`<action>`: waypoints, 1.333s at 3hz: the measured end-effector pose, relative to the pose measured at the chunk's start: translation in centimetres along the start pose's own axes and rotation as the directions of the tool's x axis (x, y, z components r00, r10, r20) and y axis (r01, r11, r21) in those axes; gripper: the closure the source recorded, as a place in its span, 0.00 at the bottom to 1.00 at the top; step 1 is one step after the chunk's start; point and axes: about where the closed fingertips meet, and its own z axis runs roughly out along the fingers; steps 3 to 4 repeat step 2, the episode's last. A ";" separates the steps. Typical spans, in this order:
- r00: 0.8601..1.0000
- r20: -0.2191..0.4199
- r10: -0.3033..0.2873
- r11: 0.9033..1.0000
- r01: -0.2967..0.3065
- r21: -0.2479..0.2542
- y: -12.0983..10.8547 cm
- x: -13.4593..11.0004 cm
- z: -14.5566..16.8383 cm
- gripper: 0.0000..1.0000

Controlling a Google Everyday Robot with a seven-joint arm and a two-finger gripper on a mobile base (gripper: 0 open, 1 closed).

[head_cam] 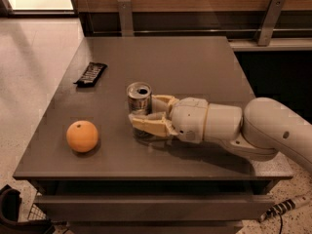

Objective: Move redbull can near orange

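The redbull can [139, 97] is a slim silvery can with an opened top, upright near the middle of the dark table [195, 62]. My gripper [144, 112] reaches in from the right and is opening around the can. One tan finger [148, 124] lies across its front and the other sits behind it to the right. The orange [82, 136] lies on the table to the front left of the can, about a hand's width from it.
A flat black snack bar wrapper [90, 74] lies near the table's left edge, behind the orange. A wooden wall with metal brackets [126, 16] runs behind the table. Pale floor lies on the left. A black object [14, 213] sits at the lower left.
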 end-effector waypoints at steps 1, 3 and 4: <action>1.000 0.000 0.000 1.000 0.000 0.000 0.0 0.0 0.0 0.16; 1.000 0.000 -0.002 1.000 0.002 -0.004 0.1 -0.1 0.2 0.00; 1.000 0.000 -0.002 1.000 0.002 -0.004 0.1 -0.1 0.2 0.00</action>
